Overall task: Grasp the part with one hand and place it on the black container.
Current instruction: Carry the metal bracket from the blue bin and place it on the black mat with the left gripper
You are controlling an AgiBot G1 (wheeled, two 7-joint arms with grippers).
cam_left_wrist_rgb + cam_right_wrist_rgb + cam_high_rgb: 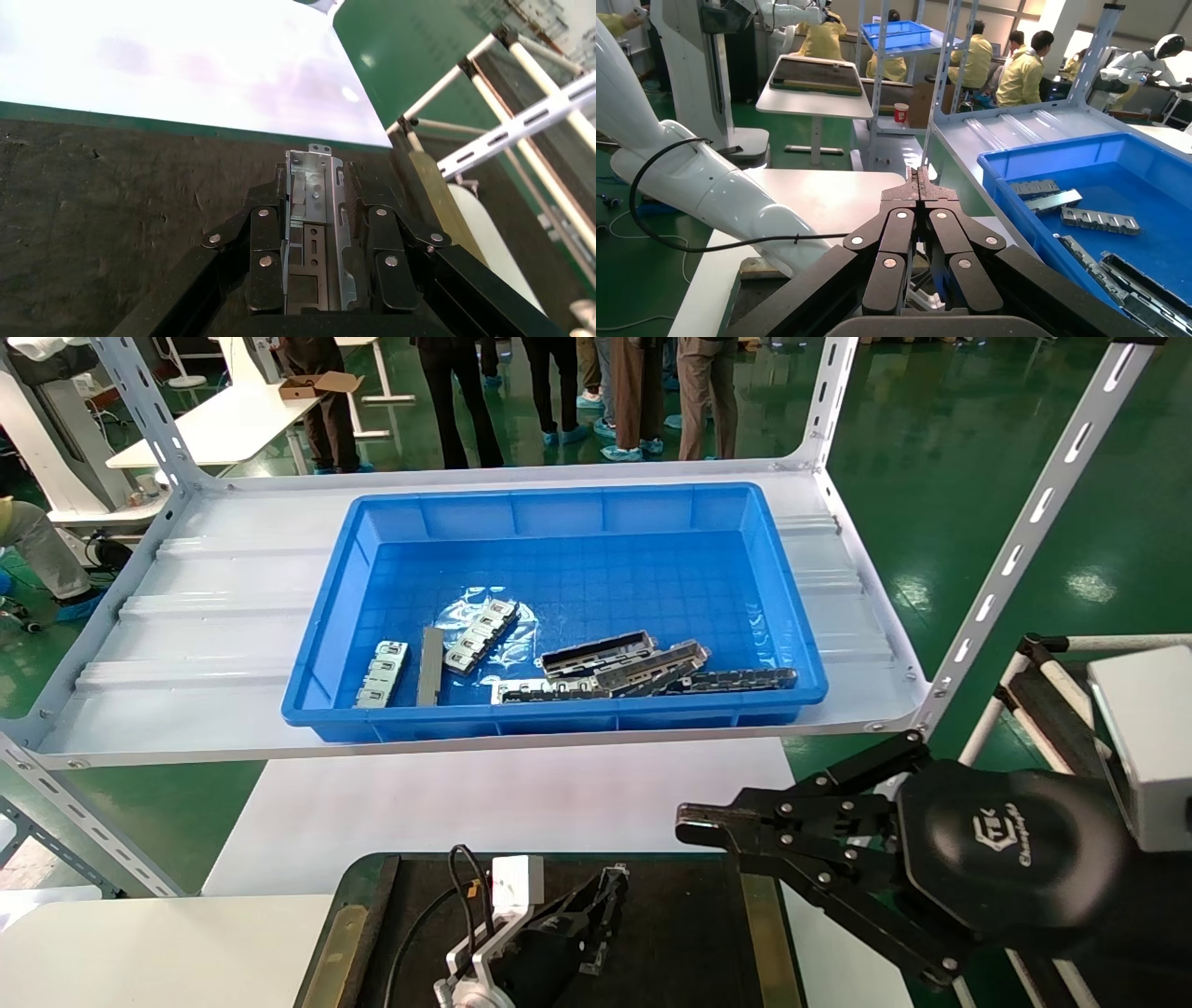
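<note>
Left gripper (316, 232) over black container (105, 210)

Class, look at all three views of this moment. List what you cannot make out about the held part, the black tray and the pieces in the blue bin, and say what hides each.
- Part: left wrist view, its near end is hidden between the left pincer fingers.
- Black container: head view, near side cut off by the picture edge; whether the part touches it cannot be told.
- Blue bin: right wrist view, the right pincer and picture edges hide much of it.

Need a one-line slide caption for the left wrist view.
Left gripper clamps the part just above the black container.
</note>
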